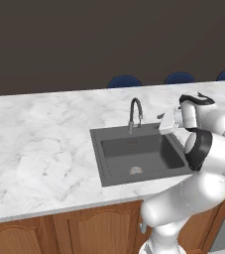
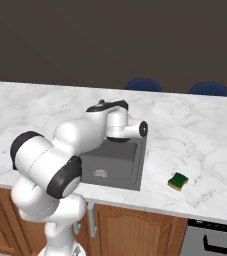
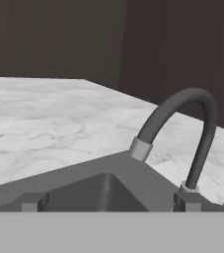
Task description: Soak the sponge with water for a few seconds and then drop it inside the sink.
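Nearest the cameras run the wooden cabinet doors (image 1: 84, 228) under the front edge of the marble counter (image 1: 39, 144). In the right base view a dark appliance front (image 2: 215, 240) sits at the lower right, beyond the last cabinet door.

On the counter, the sponge (image 2: 178, 181) lies flat close to the front edge, to the right of the sink (image 1: 98, 154) and apart from its rim — green side up, a yellow layer showing along its near side. Nothing touches it.

The sink is set into the counter near the front edge, its round silvery drain (image 1: 136, 170) toward the near side of the basin. The gripper (image 3: 108, 201) hangs over the sink's right rim, level and aimed across the basin toward the faucet (image 1: 135, 113); its jaws are spread wide with nothing between them, the two fingertips (image 3: 32, 202) standing far apart at the bottom of the hand view.

The curved grey faucet rises from the back rim of the sink. No stream can be made out at its spout.

Past the counter's far edge show the rounded blue chair backs (image 1: 125, 81) against a dark wall (image 1: 84, 39).
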Controlling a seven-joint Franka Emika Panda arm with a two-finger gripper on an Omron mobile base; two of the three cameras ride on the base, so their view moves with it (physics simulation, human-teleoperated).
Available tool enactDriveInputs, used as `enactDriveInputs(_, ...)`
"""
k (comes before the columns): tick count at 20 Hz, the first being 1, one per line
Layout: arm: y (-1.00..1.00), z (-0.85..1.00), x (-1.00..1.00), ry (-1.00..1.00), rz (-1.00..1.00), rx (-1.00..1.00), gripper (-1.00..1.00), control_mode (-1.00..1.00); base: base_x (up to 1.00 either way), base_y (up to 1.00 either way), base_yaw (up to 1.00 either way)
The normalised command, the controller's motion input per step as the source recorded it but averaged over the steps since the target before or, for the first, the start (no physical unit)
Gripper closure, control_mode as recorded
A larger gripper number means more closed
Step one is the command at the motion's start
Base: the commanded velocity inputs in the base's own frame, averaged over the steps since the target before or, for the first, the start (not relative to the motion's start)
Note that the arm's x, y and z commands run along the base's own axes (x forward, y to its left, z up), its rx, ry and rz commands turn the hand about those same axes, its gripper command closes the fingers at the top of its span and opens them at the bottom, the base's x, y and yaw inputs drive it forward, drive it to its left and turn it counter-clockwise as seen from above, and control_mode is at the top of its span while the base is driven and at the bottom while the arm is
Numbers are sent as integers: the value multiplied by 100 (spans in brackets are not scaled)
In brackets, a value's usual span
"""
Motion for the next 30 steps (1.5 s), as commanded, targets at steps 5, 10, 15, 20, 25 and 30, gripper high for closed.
enactDriveInputs(5, 7, -16, 13, 0, 0, 0, -100, -100, 0, 0, 0)
enactDriveInputs(10, 0, -11, 13, -3, 0, 0, -100, -100, 0, 0, 0)
enactDriveInputs(15, 0, -6, 15, -2, 0, 0, -100, -100, 0, 0, 0)
enactDriveInputs(20, 0, -2, 21, 0, -1, 0, -100, -100, 0, 0, 0)
enactDriveInputs(25, 0, 0, 19, 0, -3, 0, -100, -100, 0, 0, 0)
enactDriveInputs(30, 0, -4, 17, 0, -6, 0, -100, -100, 0, 0, 0)
